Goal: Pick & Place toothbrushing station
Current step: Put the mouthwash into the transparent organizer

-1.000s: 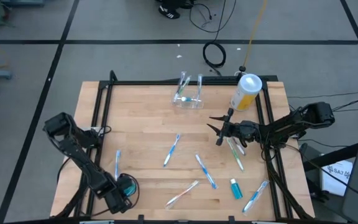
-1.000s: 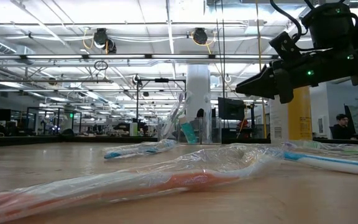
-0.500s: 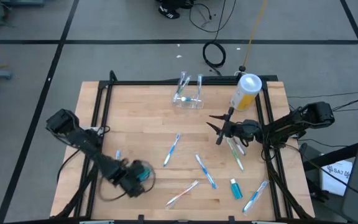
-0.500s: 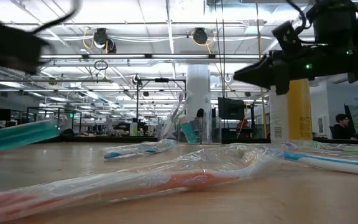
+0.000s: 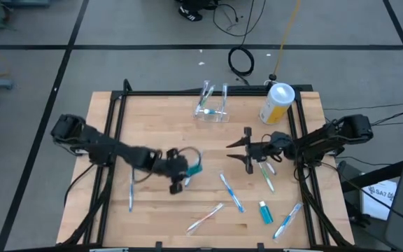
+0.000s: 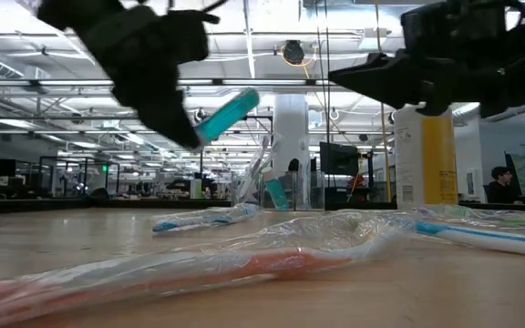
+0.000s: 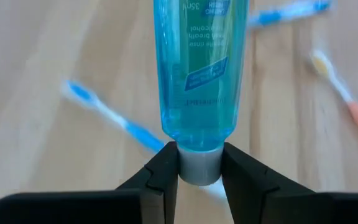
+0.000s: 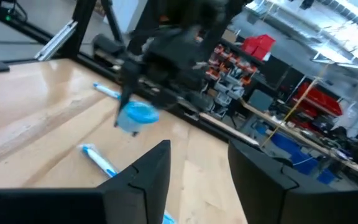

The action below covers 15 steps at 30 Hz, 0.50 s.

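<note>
The toothbrushing station (image 5: 213, 106) is a clear plastic holder standing on its base at the table's far middle; it also shows in the low view (image 6: 276, 187). My left gripper (image 5: 180, 171) is above the table's middle, shut on a blue see-through tube (image 7: 197, 68), which also shows in the high view (image 5: 195, 166) and the low view (image 6: 228, 114). My right gripper (image 5: 238, 150) hovers open and empty to the right of the middle, with its fingers pointing toward the left gripper (image 8: 194, 168). My left gripper pinches the tube's grey cap end (image 7: 199, 169) between its two fingers. The tube's body sticks out forward past the fingertips. It is lifted clear of the table and slants upward in the low view.
Several wrapped toothbrushes lie loose on the near half of the wooden table, such as one in the high view (image 5: 231, 192) and an orange one close to the low camera (image 6: 199, 269). A yellow canister with a white lid (image 5: 277, 103) stands at the far right. A small teal tube (image 5: 264, 212) lies near the front right.
My left gripper has swung fast from the table's near left corner toward the middle and risen, carrying the blue tube, which is now high and slanted. My right gripper has stayed about where it was and has turned somewhat.
</note>
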Motion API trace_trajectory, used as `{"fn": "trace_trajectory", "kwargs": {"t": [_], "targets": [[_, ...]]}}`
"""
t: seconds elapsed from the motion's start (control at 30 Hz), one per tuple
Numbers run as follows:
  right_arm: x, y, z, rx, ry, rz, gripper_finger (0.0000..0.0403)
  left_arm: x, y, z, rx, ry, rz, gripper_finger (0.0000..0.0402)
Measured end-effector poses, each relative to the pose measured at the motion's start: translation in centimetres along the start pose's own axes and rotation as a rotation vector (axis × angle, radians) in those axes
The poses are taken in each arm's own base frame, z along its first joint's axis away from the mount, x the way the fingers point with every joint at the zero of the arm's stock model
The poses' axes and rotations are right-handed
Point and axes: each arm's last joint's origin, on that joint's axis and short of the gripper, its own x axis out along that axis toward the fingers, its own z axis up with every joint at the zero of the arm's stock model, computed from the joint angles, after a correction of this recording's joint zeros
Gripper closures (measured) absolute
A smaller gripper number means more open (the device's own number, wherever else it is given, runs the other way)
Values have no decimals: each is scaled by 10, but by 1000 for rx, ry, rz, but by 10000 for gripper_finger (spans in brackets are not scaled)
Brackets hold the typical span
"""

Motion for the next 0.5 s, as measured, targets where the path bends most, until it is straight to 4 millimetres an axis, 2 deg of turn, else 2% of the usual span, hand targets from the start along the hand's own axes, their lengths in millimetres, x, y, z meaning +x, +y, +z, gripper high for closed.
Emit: {"fn": "trace_trajectory", "kwargs": {"t": [0.23, 0.5], "targets": [[42, 3, -6, -41, 22, 88, 204, 4, 41, 18, 40, -53, -26, 300], [83, -2, -7, -91, 106, 136, 161, 4, 56, 22, 28, -38, -124, 300]]}}
